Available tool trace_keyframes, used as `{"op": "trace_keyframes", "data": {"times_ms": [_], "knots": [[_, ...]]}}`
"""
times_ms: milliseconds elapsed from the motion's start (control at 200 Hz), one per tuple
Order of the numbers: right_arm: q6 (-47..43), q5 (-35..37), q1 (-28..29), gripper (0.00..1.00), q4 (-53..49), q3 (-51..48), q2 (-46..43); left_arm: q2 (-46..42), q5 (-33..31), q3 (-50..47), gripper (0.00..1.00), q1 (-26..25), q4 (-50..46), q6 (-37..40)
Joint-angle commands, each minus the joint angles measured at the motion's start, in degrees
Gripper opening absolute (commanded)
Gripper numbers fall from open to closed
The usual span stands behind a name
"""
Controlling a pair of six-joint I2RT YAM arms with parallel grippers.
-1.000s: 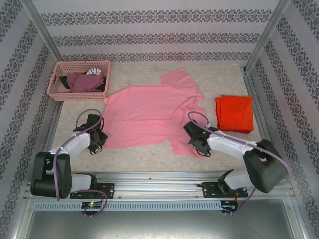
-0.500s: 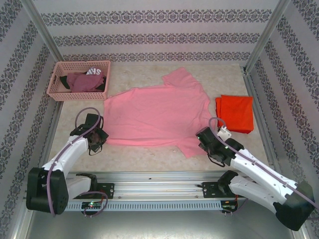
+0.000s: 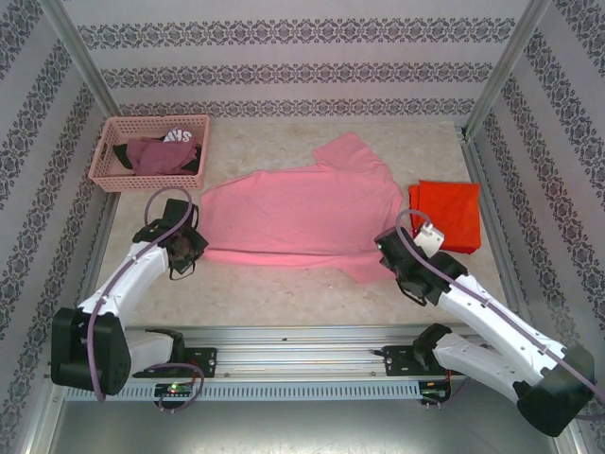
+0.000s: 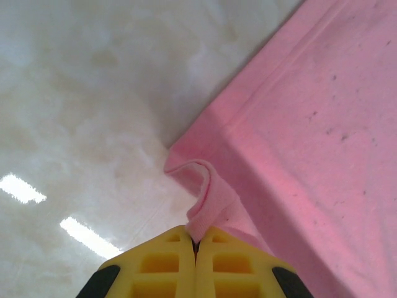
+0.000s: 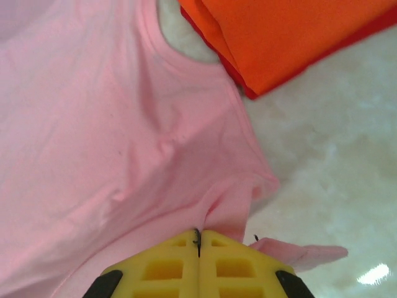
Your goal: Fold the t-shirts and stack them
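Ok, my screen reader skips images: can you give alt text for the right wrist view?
The right tool, yellow and shut, pinches an edge of the salmon-pink t-shirt spread over the pale table. A folded orange-red t-shirt lies at upper right.

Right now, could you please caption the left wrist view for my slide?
Left gripper shut on a pinched corner of the pink t-shirt over the pale table.
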Motion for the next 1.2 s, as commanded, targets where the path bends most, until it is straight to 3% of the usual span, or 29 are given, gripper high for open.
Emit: {"op": "trace_keyframes", "data": {"times_ms": [0,205,595,1199], "knots": [[-9.31,-1.96,-3.59,0.00,6.87,2.97,3.65,3.26,-2.90,3.52,0.00,-0.45,-0.05,3.75],[-17.49,-6.23,-7.66,0.00,11.30,9.20,12.50,10.19,-4.17,9.37,0.00,-0.37,0.56,6.22],[-24.76,-11.38,-13.71,0.00,16.26,16.04,24.16,19.39,-4.30,16.61,0.00,0.16,1.94,8.43],[-28.62,-14.45,-17.50,0.00,19.10,24.27,36.52,25.60,-4.74,19.31,0.00,1.38,2.47,9.14]]}}
